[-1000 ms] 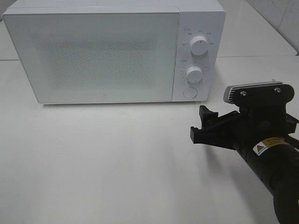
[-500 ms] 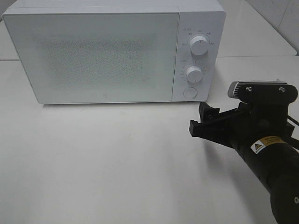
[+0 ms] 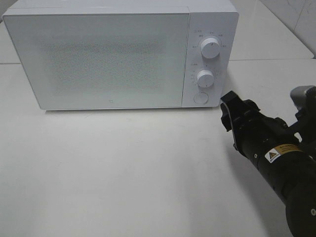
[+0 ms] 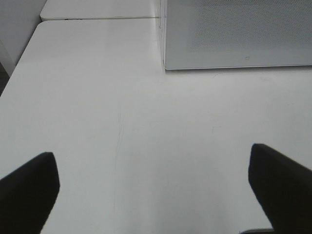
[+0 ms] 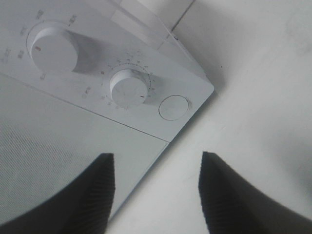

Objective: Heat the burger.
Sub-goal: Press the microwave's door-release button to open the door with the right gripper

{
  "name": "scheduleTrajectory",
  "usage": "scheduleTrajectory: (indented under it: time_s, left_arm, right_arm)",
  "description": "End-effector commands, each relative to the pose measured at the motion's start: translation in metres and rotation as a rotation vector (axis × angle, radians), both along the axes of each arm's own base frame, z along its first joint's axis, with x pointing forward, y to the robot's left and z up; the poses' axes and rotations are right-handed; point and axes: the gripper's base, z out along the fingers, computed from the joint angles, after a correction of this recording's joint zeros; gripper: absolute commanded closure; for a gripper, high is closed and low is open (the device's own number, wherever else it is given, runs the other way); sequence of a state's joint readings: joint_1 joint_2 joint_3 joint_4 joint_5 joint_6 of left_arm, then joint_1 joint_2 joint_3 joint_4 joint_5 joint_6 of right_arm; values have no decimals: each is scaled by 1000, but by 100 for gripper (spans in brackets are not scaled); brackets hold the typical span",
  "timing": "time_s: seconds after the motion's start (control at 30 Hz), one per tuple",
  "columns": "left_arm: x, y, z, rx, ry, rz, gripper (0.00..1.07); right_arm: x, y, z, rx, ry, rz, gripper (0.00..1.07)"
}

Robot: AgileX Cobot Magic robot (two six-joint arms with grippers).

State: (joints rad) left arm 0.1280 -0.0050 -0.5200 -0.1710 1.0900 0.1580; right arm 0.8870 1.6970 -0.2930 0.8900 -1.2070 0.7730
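A: Where is the burger? I can't see it.

B: Me neither. It is not on the flat white table (image 3: 123, 168), and no gripper has it. It may be inside the big white boxy microwave (image 3: 123, 57). But the frosted white door (image 4: 234, 34) is shut and I can't see through it, so I can't tell.

A: Why is the black right gripper (image 3: 228, 111) so close to the microwave?

B: I think it wants the controls. That side has the round white top knob (image 3: 211, 48), the round white lower knob (image 3: 204, 77) and the flat round white button (image 3: 200, 98) under them. The gripper points at that bottom corner. It is just beside it, not touching.

A: Is it squeezing anything?

B: No. Its fingers (image 5: 87, 195) stand apart and there is nothing between them. The gripper is also tipped sideways. Maybe that is so the two fingers can go around a knob and twist it, or so one finger can push the button. That is only my guess.

A: And the black left gripper (image 4: 151, 156)?

B: Only its own camera shows it. Its fingers are spread wide and hold nothing. It hangs over bare table near the door's far corner, well away from the knobs. I think it is there to keep out of the way.
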Motion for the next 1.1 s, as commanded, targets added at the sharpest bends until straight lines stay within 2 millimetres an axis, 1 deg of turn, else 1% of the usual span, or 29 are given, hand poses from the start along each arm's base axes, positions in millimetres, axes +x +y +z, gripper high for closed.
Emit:
scheduleTrajectory:
  time_s: [0.03,0.07,0.1,0.13,0.17,0.2,0.23,0.27,0.3,0.33,0.53,0.63,0.7,0.73,0.8,0.9,0.93,1.0,1.07,1.1]
  left_arm:
    - [-2,0,0,-6,-30,0,8]
    - [-2,0,0,-6,-30,0,8]
    - [-2,0,0,-6,-30,0,8]
    - [-2,0,0,-6,-30,0,8]
    - [-2,0,0,-6,-30,0,8]
    - [-2,0,0,-6,-30,0,8]
    - [-2,0,0,-6,-30,0,8]
    - [-2,0,0,-6,-30,0,8]
    - [-2,0,0,-6,-30,0,8]
    - [-2,0,0,-6,-30,0,8]
    - [-2,0,0,-6,-30,0,8]
    - [-2,0,0,-6,-30,0,8]
    - [-2,0,0,-6,-30,0,8]
    - [-2,0,0,-6,-30,0,8]
    - [-2,0,0,-6,-30,0,8]
    - [-2,0,0,-6,-30,0,8]
    - [-2,0,0,-6,-30,0,8]
    - [-2,0,0,-6,-30,0,8]
    - [-2,0,0,-6,-30,0,8]
    - [-2,0,0,-6,-30,0,8]
  right_arm:
    - [1,3,3,304,-1,-82,72]
    - [1,3,3,304,-1,-82,72]
    - [1,3,2,352,12,-96,77]
    - [1,3,1,422,30,-117,87]
    - [1,3,1,422,30,-117,87]
    - [1,3,1,461,34,-129,95]
    - [1,3,1,471,35,-132,99]
    - [1,3,1,471,35,-132,99]
    - [1,3,1,473,35,-134,106]
    - [1,3,1,473,35,-134,107]
    - [1,3,-2,471,53,-143,107]
    - [7,3,-7,478,83,-160,107]
    - [18,9,-12,507,101,-162,107]
    - [18,9,-12,507,101,-162,107]
    - [27,13,-15,526,98,-164,107]
    - [30,15,-15,531,97,-160,107]
    - [37,17,-16,533,102,-158,107]
    - [41,18,-17,534,108,-158,107]
    - [53,23,-22,544,117,-173,107]
    - [53,23,-22,544,117,-173,107]
